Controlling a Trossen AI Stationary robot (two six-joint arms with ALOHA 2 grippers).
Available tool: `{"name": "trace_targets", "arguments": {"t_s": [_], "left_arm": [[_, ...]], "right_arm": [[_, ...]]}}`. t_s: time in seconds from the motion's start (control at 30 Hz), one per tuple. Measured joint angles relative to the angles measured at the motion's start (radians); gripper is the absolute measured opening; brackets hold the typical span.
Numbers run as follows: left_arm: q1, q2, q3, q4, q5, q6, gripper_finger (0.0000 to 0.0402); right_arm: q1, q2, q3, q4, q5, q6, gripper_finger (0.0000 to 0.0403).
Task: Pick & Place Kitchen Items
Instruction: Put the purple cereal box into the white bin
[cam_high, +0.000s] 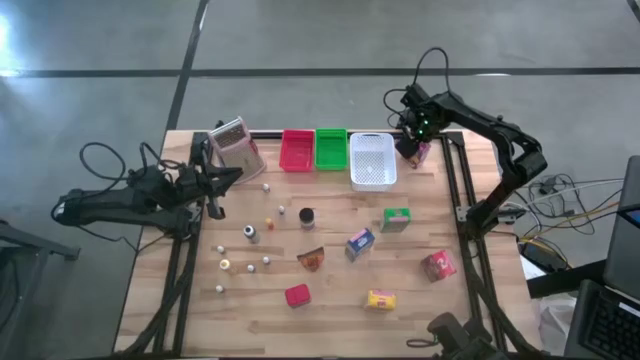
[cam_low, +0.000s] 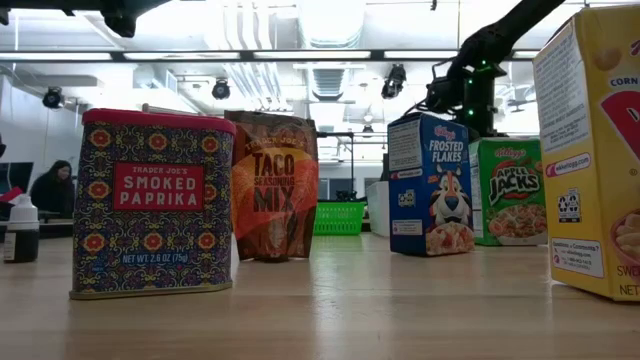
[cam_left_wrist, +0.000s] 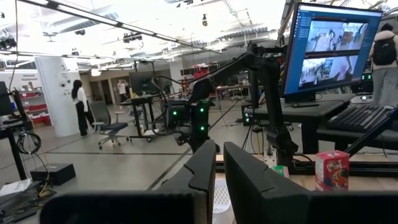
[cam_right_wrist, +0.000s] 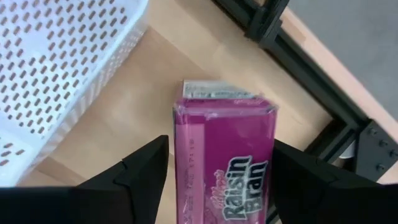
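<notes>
My right gripper (cam_right_wrist: 221, 165) is open at the table's far right, just right of the white tray (cam_high: 372, 160). Its fingers stand on either side of a pink Raisin Bran box (cam_right_wrist: 225, 155), also visible from above (cam_high: 423, 152); whether they touch it I cannot tell. My left gripper (cam_high: 214, 186) is shut and empty, waiting over the table's left side. The other kitchen items stand on the table: green box (cam_high: 396, 219), blue box (cam_high: 360, 243), red box (cam_high: 438, 265), yellow packet (cam_high: 381, 299), red packet (cam_high: 297, 295), dark jar (cam_high: 307, 216), orange-brown wedge (cam_high: 311, 259), and tiny pale bottles (cam_high: 250, 233).
A red tray (cam_high: 297, 150) and a green tray (cam_high: 331, 148) sit beside the white one along the far edge, with a pinkish-grey box (cam_high: 238, 147) to their left. A black frame rail (cam_right_wrist: 323, 81) runs close behind the pink box. People stand in the room beyond.
</notes>
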Motion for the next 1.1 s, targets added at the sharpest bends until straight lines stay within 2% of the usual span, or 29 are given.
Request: {"name": "trace_targets", "arguments": {"t_s": [0.43, 1.1], "left_arm": [[0.0, 0.0, 0.0, 0.002, 0.0, -0.002, 0.0039], [0.0, 0.0, 0.0, 0.003, 0.0, -0.003, 0.0039]], "right_arm": [[-0.005, 0.0, -0.044, 0.057, 0.0, -0.018, 0.0257], [-0.005, 0.0, -0.043, 0.049, 0.0, -0.062, 0.0158]]}}
